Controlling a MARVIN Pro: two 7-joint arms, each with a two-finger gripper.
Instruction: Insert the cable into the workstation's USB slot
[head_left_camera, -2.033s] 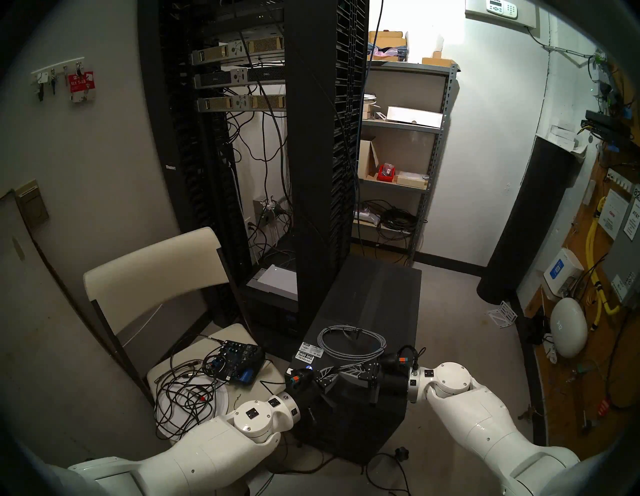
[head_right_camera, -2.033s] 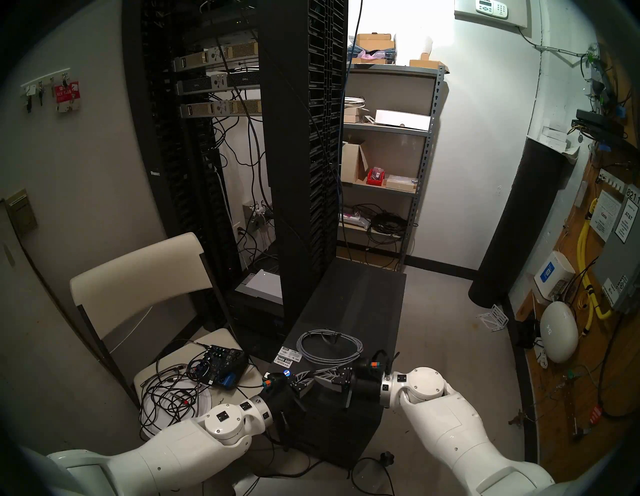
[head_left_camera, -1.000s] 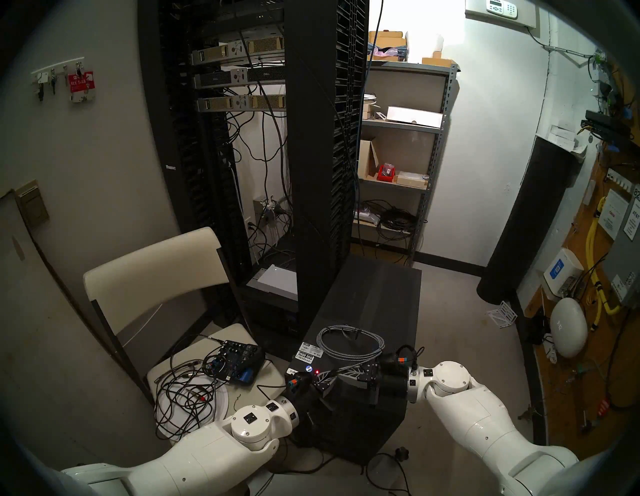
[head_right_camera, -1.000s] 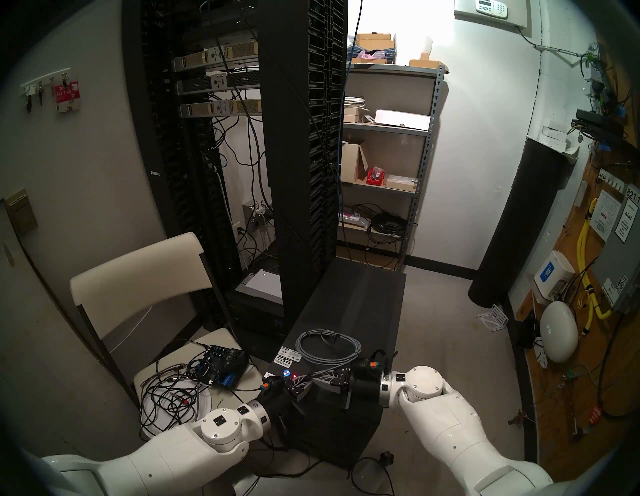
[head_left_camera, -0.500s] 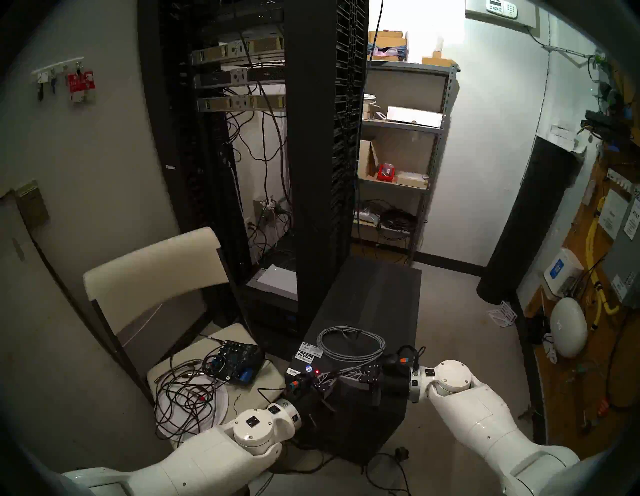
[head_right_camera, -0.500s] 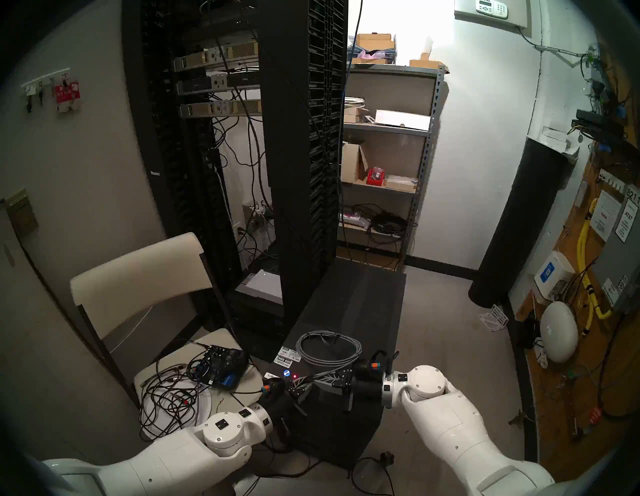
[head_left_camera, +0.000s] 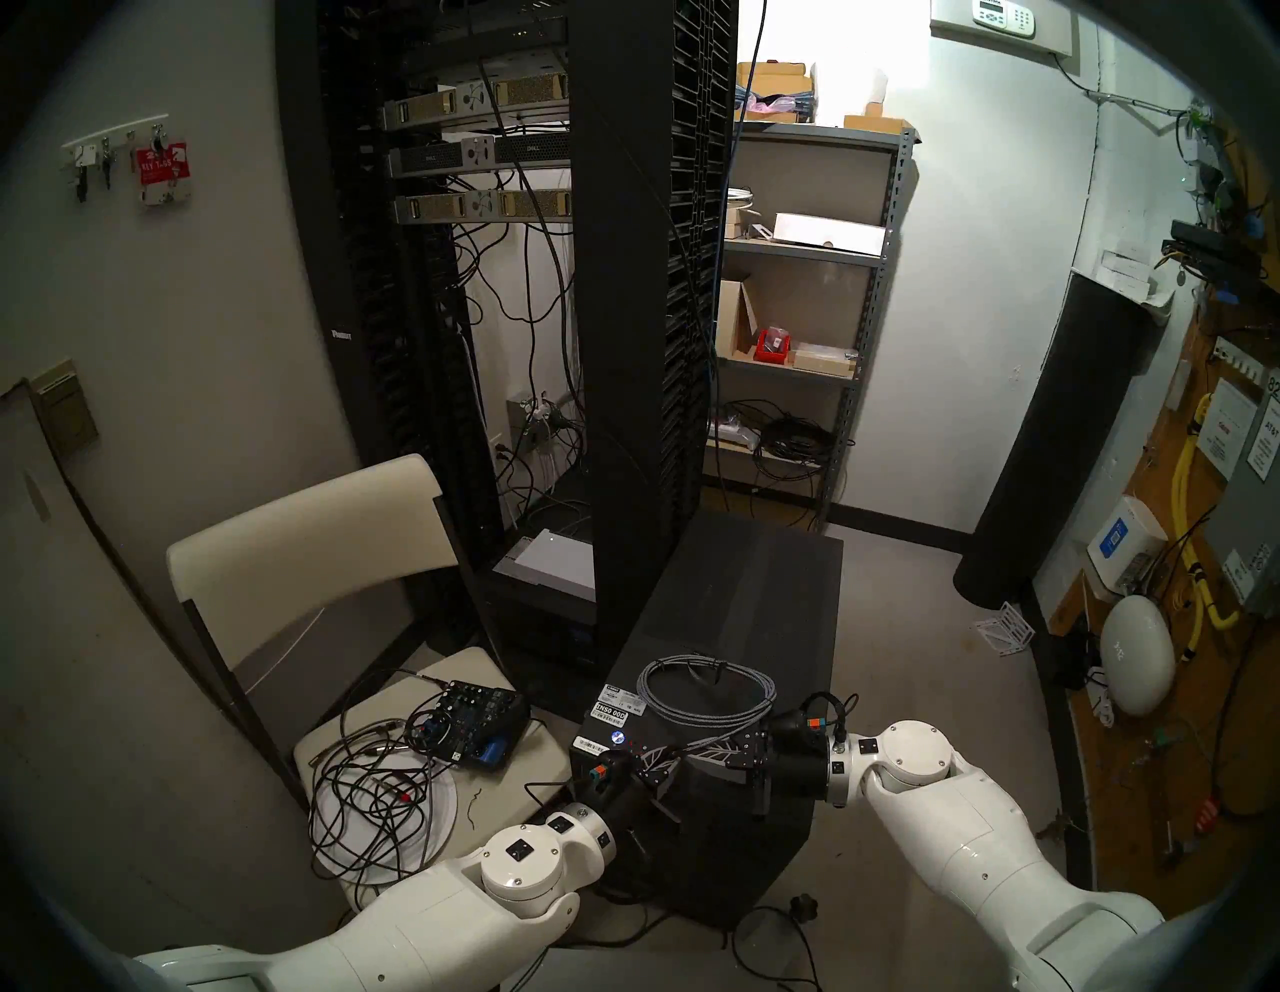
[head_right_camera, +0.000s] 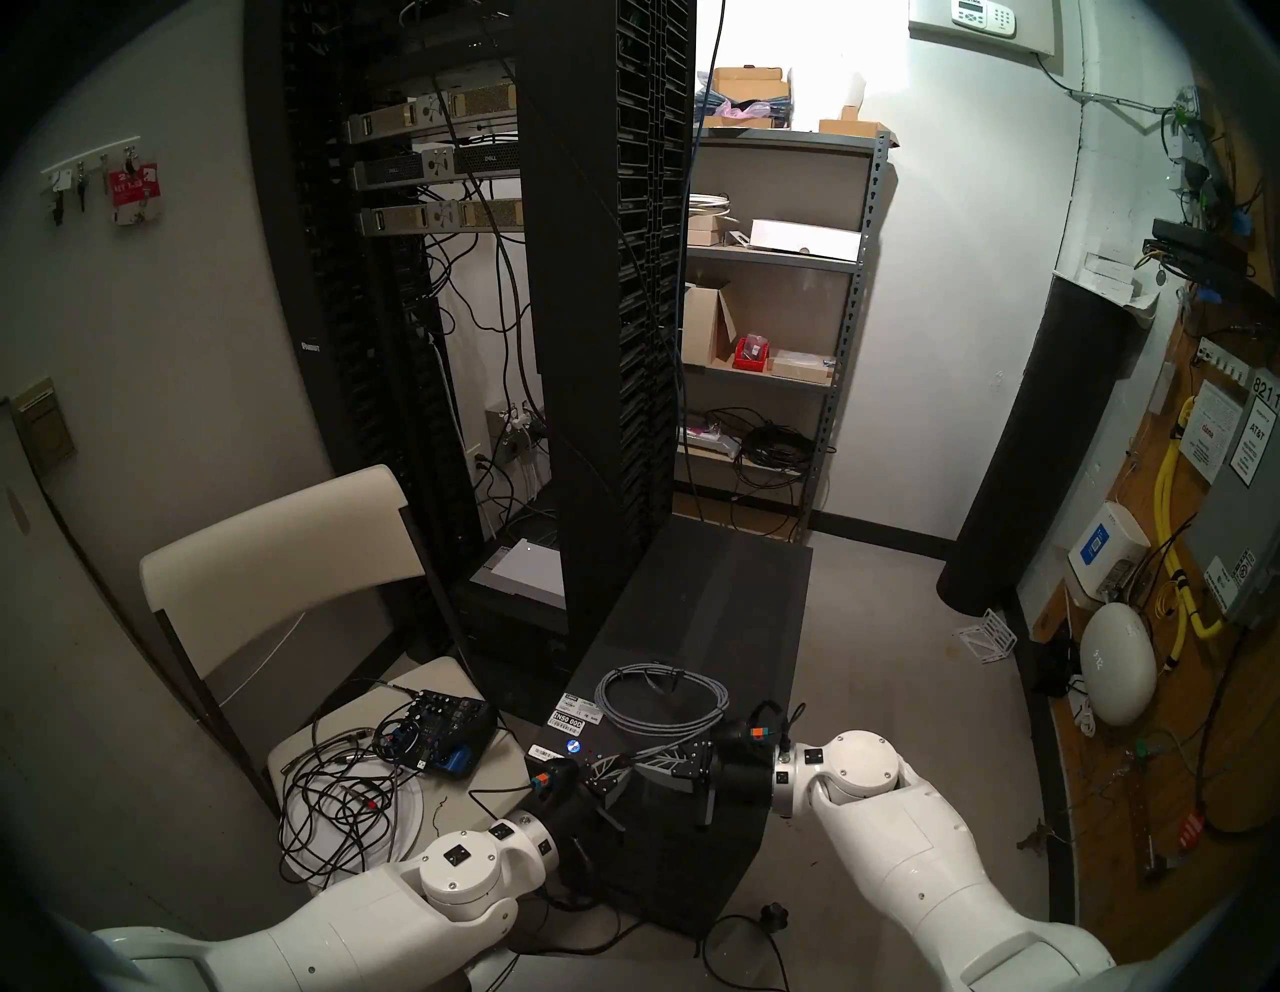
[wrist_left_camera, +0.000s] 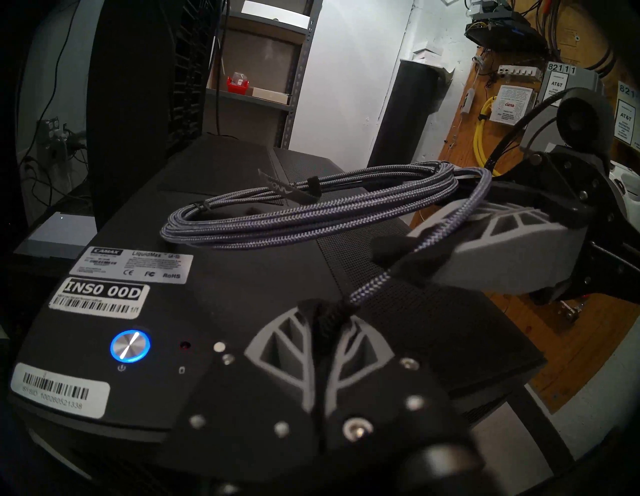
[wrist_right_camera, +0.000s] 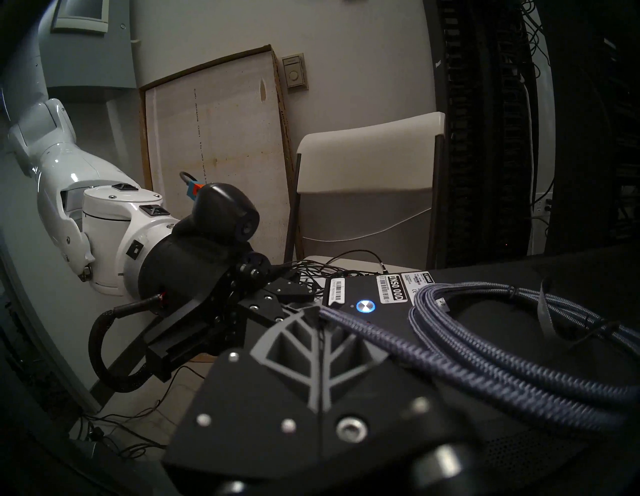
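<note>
Pinching one free strand between them, both grippers are seen working at the near edge of the workstation (head_left_camera: 741, 609), a black tower standing on the floor beside the server rack (head_left_camera: 623, 277). The left gripper (wrist_left_camera: 329, 311) is closed tight on the cable (wrist_left_camera: 304, 214), the braided cord emerging from between its fingertips; the plug itself is hidden inside the grip, so its orientation cannot be told. The right gripper (wrist_right_camera: 320, 320) is likewise clamped on the same strand a little further along, as the left wrist view shows the cord passing under its dark pad.

The rest of the cable is held up as a strapped coil in the air above the workstation's matte top, just behind the barcode sticker (wrist_left_camera: 98, 299) and the lit power button (wrist_left_camera: 130, 346). The weight of the loop is carried by the grippers, so the whole length has to be managed by the arms.

The two-handed hold is probably meant as a regrasp or a steadying of the end, one gripper fixing the cord while the other is set for the plug. No USB slot can be picked out with certainty; small round openings are visible beside the power button, near the left gripper. The insertion is judged not yet done, and the plug end must first be exposed and squared to the port
</note>
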